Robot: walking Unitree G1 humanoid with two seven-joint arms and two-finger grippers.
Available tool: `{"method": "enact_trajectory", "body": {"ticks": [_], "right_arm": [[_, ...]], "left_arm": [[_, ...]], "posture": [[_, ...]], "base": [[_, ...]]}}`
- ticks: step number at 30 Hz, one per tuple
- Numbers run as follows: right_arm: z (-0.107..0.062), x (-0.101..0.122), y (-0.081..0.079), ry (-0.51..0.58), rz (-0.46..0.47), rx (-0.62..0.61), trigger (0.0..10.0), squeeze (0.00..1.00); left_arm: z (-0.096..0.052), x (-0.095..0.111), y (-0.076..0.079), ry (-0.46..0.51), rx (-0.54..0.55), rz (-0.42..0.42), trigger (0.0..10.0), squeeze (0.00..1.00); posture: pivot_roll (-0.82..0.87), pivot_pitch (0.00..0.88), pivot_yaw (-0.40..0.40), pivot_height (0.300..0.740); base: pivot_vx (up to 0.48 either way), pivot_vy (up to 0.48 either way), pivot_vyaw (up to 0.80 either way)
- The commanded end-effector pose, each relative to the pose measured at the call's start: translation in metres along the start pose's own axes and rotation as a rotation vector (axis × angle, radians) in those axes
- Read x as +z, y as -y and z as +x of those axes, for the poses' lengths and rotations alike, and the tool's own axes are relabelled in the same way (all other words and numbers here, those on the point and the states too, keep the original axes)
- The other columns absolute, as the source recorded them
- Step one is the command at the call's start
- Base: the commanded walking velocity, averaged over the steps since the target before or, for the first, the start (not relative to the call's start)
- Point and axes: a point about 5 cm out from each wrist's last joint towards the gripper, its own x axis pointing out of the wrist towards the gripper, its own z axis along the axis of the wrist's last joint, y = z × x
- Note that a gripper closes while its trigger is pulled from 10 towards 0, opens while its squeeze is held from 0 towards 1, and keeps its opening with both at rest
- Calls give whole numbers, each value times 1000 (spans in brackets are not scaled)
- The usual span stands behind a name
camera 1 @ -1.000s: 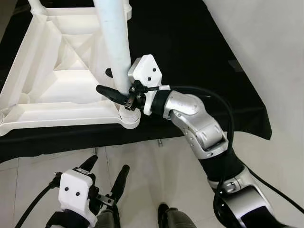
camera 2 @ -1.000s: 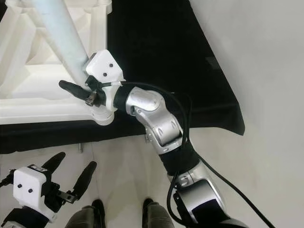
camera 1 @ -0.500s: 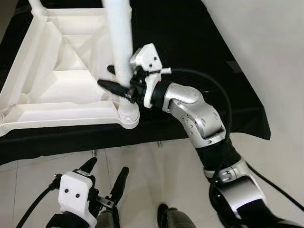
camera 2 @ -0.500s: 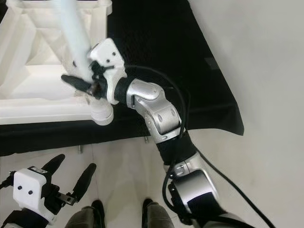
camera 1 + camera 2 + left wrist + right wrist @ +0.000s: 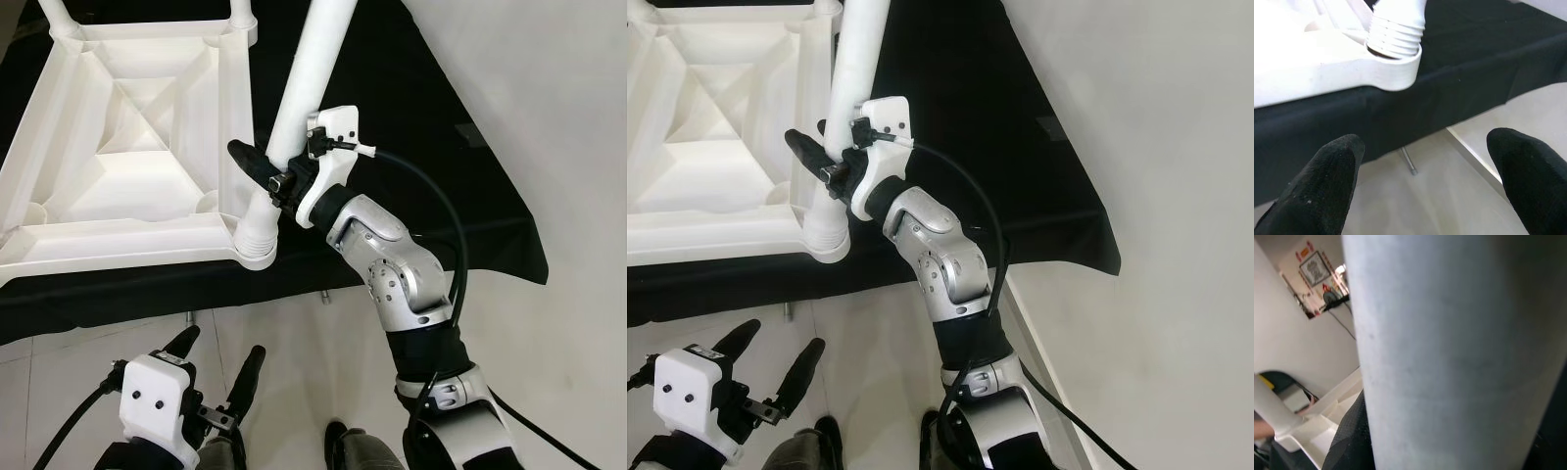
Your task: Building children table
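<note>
At the near right corner of the upturned white tabletop (image 5: 127, 235), the right gripper (image 5: 279, 166) is clamped on the leaning table leg (image 5: 304, 93), not yet threaded in; the left gripper (image 5: 217, 372) hangs low, fingers apart.

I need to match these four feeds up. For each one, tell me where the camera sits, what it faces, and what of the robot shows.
Left eye view: on the head, looking down at the upturned white table top on black cloth; right gripper clamps the white table leg, left gripper hangs low.
Right eye view: same scene, same arms, shifted sideways.
Left wrist view: looks along its black fingers at the leg's threaded end in the corner socket.
Right wrist view: pressed against the leg.
Shared: the leg and table top.
</note>
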Motion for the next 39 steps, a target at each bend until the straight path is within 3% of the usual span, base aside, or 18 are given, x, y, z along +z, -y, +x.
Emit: {"method": "enact_trajectory", "body": {"ticks": [1, 3, 4, 7, 14, 17, 18, 20, 22, 23, 24, 25, 27, 30, 32, 34, 35, 39], "right_arm": [[-10, -41, 21, -167, 77, -116, 10000, 0], [-6, -23, 30, -86, 217, -147, 10000, 0], [-3, -4, 39, 6, 343, -168, 10000, 0], [-1, 12, 46, 85, 393, -169, 10000, 0], [0, 43, 55, 216, 400, -146, 10000, 0], [-1, 66, 62, 299, 366, -123, 10000, 0], [-1, 66, 62, 299, 366, -123, 10000, 0], [-7, 88, 71, 384, 354, -119, 10000, 0], [-7, 88, 71, 384, 354, -119, 10000, 0], [-9, 93, 73, 390, 310, -125, 10000, 0], [-10, 93, 71, 353, 163, -119, 10000, 0], [-10, 93, 71, 353, 163, -119, 10000, 0], [-10, 80, 63, 227, -139, -81, 10000, 0], [-10, 70, 61, 164, -235, -67, 10000, 0], [-10, 50, 61, 63, -395, -83, 10000, 0], [-11, 44, 62, 33, -449, -93, 10000, 0], [-10, 32, 66, -26, -544, -118, 10000, 0], [-7, 18, 60, -61, -597, -77, 10000, 0]], "left_arm": [[-2, -6, -2, -34, 10, -7, 10000, 0], [4, -5, -13, -30, 64, 24, 10000, 0], [16, 0, -27, -11, 119, 89, 10000, 0], [29, 10, -41, 42, 161, 134, 10000, 0], [57, 38, -57, 177, 169, 164, 10000, 0], [75, 68, -61, 300, 130, 152, 10000, 0], [75, 68, -61, 300, 130, 152, 10000, 0], [85, 95, -59, 403, 77, 129, 10000, 0], [85, 95, -59, 403, 77, 129, 10000, 0], [88, 104, -57, 439, 49, 113, 10000, 0], [91, 112, -53, 467, 7, 99, 10000, 0], [91, 112, -53, 467, 7, 99, 10000, 0], [95, 122, -42, 504, -97, 71, 10000, 0], [96, 127, -35, 519, -161, 65, 10000, 0], [97, 138, -22, 552, -271, 49, 10000, 0], [98, 141, -19, 563, -299, 46, 10000, 0], [100, 148, -16, 589, -335, 22, 10000, 0], [107, 160, -15, 631, -351, -5, 10000, 0]], "posture": [[11, 326, -68, 740], [4, 303, -65, 740], [1, 290, -65, 740], [-4, 270, -69, 740], [-21, 230, -68, 740], [-31, 183, -60, 740], [-31, 183, -60, 740], [-36, 154, -55, 740], [-36, 154, -55, 740], [-39, 133, -50, 740], [-40, 121, -48, 740], [-40, 121, -48, 740], [-42, 104, -46, 740], [-44, 90, -44, 740], [-46, 71, -39, 740], [-46, 71, -39, 740], [-46, 61, -37, 740], [-41, 45, -39, 740]], "base": [[0, 0, 0], [0, 0, 0], [0, 0, 0], [0, 0, 0], [0, 0, 0], [0, 0, 0], [0, 0, 0], [0, 0, 0], [0, 0, 0], [0, 0, 0], [0, 0, 0], [0, 0, 0], [0, 0, 0], [0, 0, 0], [0, 0, 0], [0, 0, 0], [0, 0, 0], [0, 0, 0]]}}
